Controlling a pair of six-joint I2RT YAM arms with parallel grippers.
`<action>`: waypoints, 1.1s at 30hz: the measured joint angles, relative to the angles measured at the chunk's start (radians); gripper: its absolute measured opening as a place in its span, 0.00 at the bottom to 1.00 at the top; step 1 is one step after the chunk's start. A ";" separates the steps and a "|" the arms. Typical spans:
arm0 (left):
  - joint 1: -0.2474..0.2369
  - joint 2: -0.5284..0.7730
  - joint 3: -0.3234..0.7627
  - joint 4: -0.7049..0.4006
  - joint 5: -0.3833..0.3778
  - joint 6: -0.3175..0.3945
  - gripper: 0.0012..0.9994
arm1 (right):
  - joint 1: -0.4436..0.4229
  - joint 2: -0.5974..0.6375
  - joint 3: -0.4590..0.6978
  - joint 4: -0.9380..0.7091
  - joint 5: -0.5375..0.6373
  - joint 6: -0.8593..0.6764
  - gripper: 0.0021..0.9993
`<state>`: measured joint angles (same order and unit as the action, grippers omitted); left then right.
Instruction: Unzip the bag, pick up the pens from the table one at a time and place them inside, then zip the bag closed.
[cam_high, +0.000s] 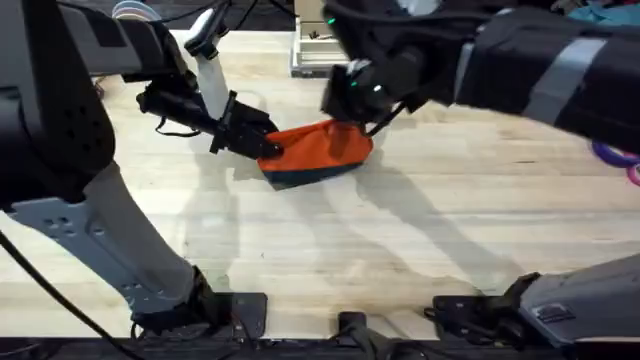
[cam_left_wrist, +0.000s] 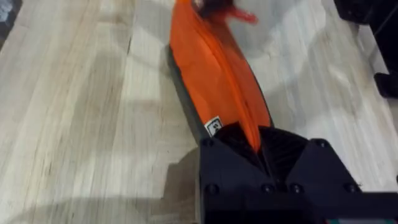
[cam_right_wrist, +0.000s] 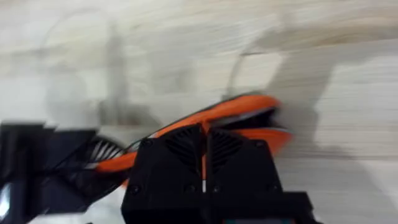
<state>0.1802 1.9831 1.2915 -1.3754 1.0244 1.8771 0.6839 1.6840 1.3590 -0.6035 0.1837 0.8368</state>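
The orange bag (cam_high: 322, 150) lies on the light wood table (cam_high: 420, 230) at the middle, its dark bottom edge toward the front. My left gripper (cam_high: 268, 148) is shut on the bag's left end; in the left wrist view the orange fabric (cam_left_wrist: 214, 74) runs away from the clamped fingers (cam_left_wrist: 233, 143). My right gripper (cam_high: 350, 118) comes down on the bag's upper right part. In the right wrist view its fingers (cam_right_wrist: 180, 149) are shut on the bag's red zipper pull. The pens are out of view.
A pale rack-like object (cam_high: 312, 52) stands at the table's back edge behind the bag. Purple items (cam_high: 618, 156) lie at the far right. Bare tabletop stretches in front of the bag down to the arm bases.
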 joint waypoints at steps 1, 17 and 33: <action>0.001 0.000 0.000 0.000 -0.001 0.000 0.04 | -0.020 0.000 0.000 -0.011 0.004 0.000 0.03; -0.016 0.000 0.000 0.004 0.009 0.000 0.04 | -0.249 -0.002 0.000 -0.112 -0.055 0.000 0.03; 0.017 0.000 0.000 -0.012 -0.060 0.000 0.04 | -0.462 0.039 0.000 -0.150 0.167 -0.008 0.03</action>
<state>0.1970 1.9831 1.2911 -1.3872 0.9643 1.8774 0.2223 1.7226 1.3588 -0.7536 0.3505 0.8286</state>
